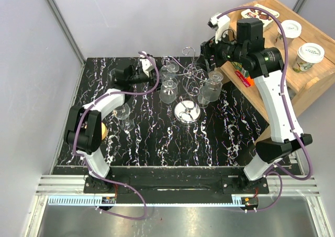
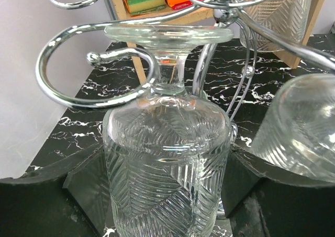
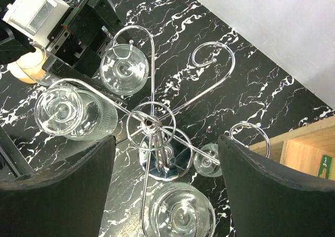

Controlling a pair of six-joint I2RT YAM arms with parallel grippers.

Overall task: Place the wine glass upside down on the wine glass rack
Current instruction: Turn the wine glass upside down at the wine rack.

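The left gripper [image 1: 159,74] has its jaws pressed on the ribbed bowl of the wine glass [image 2: 167,174]. The glass hangs upside down, its foot resting on a curled arm of the wine glass rack [image 3: 151,123]. 2 more glasses [image 3: 73,111] hang from other arms. Above the rack's hub, the right gripper [image 3: 165,143] hovers with jaws spread wide, holding nothing.

Hung glasses [image 1: 168,89] flank the rack [image 1: 187,112] left and right — its near and far curls hang free; shelf [image 1: 314,88] crowds the right.
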